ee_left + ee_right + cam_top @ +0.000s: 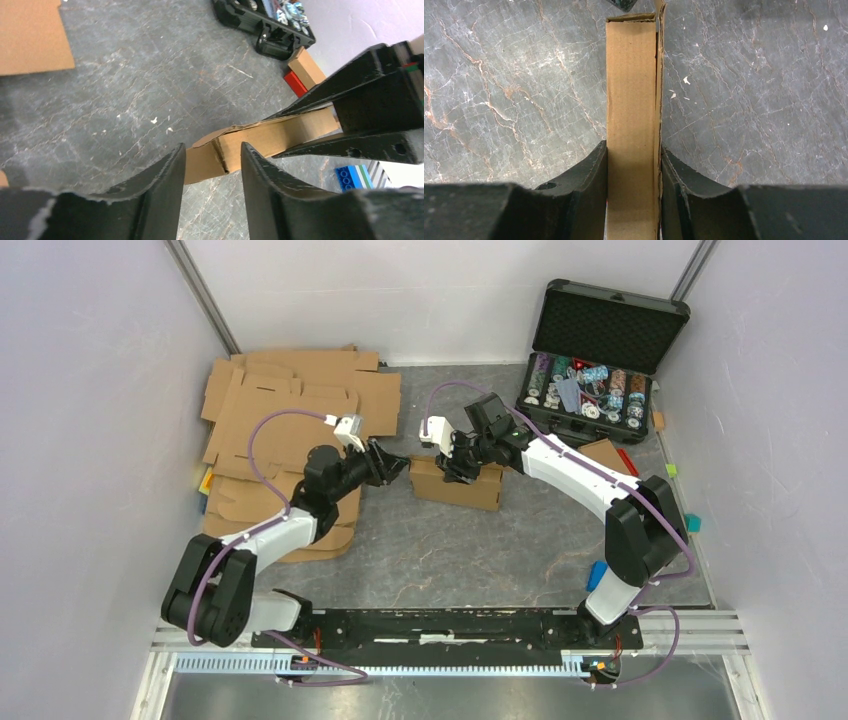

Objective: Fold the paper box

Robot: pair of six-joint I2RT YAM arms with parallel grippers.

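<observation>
Grey marbled tabletop [450,550], enclosed by pale walls, carries the box [457,483] at about its middle, slightly toward the far side. From the top view the box stands as a low brown block with its long side wall facing the near edge.

The right arm [570,465] reaches in from the right, over the box's top. The right wrist view shows the right jaws gripping the narrow box [631,125] across its width: one finger [594,170] lies against each side of the box, and a second layer's edge runs along the box's right side.

The left arm [270,530] reaches in from the left and ends just beside the box's left end. The left jaws are spread, with the end corner of the box [260,140] visible through the gap between the fingers [175,170]. Whether they touch the cardboard cannot be told.

Flat blanks [290,420] lie stacked at the far left, partly under the left arm and apart from the box. An open black case [600,350] of chips sits at the far right corner. A cardboard piece [605,453] lies in front of the case, behind the right arm. A blue block [596,575] rests near the right arm's base, and a green block [671,470] lies by the right wall.
</observation>
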